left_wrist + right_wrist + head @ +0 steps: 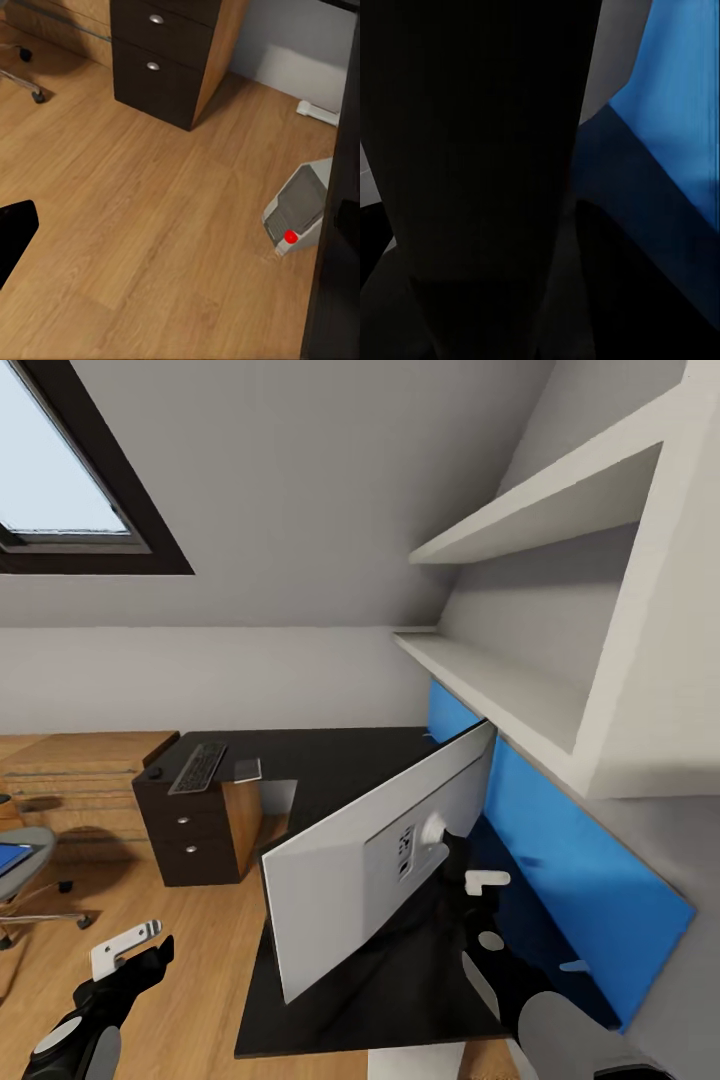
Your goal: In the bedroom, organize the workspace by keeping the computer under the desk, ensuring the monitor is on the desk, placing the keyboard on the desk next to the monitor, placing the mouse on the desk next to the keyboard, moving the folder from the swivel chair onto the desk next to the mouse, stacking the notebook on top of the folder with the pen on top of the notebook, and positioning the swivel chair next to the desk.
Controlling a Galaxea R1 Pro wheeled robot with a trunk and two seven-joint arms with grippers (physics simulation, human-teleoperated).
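Swivel chair [25, 870] and folder [12, 857], frame-cropped.

Even, diffuse render lighting; a bright skylight [55, 470] at upper left of the head view is washed out to near white. The glossy black worktop [340, 760] carries soft reflections. Straight edges splay toward the head view's borders. The right wrist view is mostly dark, underexposed and softly blurred.
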